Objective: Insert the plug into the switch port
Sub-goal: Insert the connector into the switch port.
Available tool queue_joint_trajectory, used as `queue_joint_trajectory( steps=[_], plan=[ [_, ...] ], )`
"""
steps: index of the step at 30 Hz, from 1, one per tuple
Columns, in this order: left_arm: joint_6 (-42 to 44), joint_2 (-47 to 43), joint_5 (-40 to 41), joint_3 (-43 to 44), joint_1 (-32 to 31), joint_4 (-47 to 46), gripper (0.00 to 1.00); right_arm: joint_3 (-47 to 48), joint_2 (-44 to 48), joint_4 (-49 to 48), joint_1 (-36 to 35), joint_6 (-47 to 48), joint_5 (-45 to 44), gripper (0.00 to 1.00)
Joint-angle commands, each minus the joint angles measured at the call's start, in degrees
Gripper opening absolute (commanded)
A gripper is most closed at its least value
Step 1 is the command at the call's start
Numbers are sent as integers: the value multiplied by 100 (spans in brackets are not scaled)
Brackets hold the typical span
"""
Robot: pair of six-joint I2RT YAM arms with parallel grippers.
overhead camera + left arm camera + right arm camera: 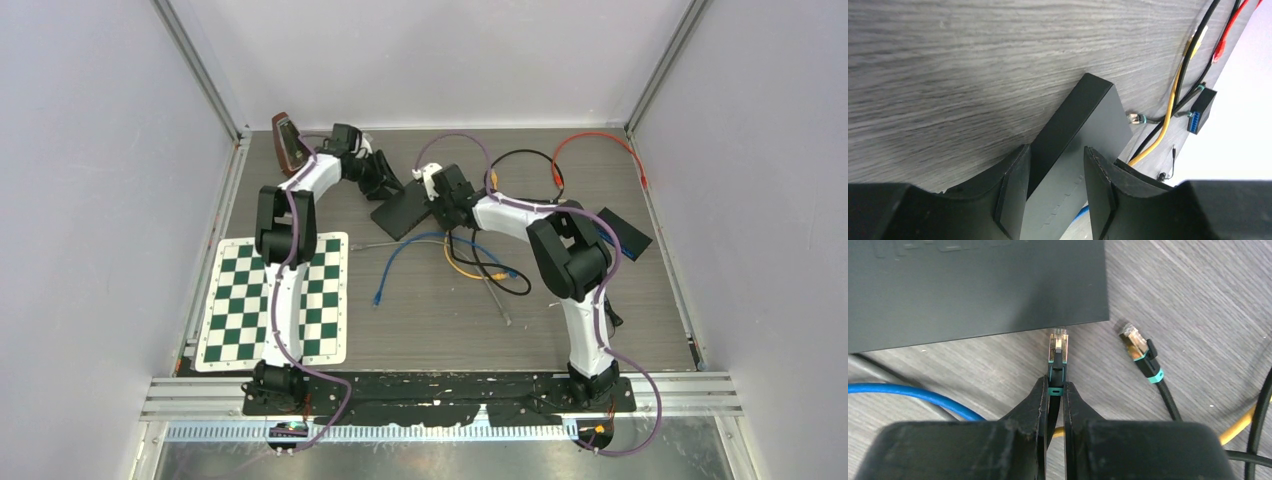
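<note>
The black switch (400, 212) lies flat on the wood-grain table. In the left wrist view my left gripper (1055, 150) straddles one end of the switch (1088, 120), a finger against each side. My left gripper (388, 188) is at its far-left end. My right gripper (1055, 382) is shut on the black cable just behind a clear plug (1058, 347) with a teal boot. The plug's tip is right at the switch's near edge (973, 285). The ports are hidden. My right gripper (440, 205) is at the switch's right side.
A second teal-booted plug (1137, 347) lies just right of the held one. Blue (395, 262), yellow (455, 265) and black cables sprawl near the switch. A red cable (600, 140) lies far right. A second black box (625, 232) sits right. A checkerboard mat (275, 300) lies left.
</note>
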State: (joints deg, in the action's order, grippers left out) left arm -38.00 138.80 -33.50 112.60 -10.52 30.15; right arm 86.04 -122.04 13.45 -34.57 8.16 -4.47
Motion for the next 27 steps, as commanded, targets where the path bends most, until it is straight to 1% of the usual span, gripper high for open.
queue_joint_trajectory(
  steps=[1, 4, 7, 12, 15, 21, 27],
  plan=[
    [292, -233, -592, -354, -90, 188, 45, -699, 510, -1164, -90, 47, 475, 5],
    [406, -542, -601, -872, -108, -34, 45, -620, 500, -1075, -81, 131, 776, 5],
    [456, -756, -641, -1134, -112, -69, 45, -632, 518, -1089, -93, 167, 892, 5],
    [656, -1023, -582, -1438, -109, 28, 46, -1069, 744, -1563, -168, 238, 1263, 5],
    [796, -966, -591, -1288, -108, 224, 47, -1139, 778, -1603, -262, 318, 1240, 5],
    [1206, -620, -286, -486, -90, 861, 50, -1240, 874, -1563, -498, 251, 1099, 5],
    [1313, -539, -283, -448, -90, 966, 51, -1456, 1023, -1750, -733, 109, 1091, 5]
  ],
)
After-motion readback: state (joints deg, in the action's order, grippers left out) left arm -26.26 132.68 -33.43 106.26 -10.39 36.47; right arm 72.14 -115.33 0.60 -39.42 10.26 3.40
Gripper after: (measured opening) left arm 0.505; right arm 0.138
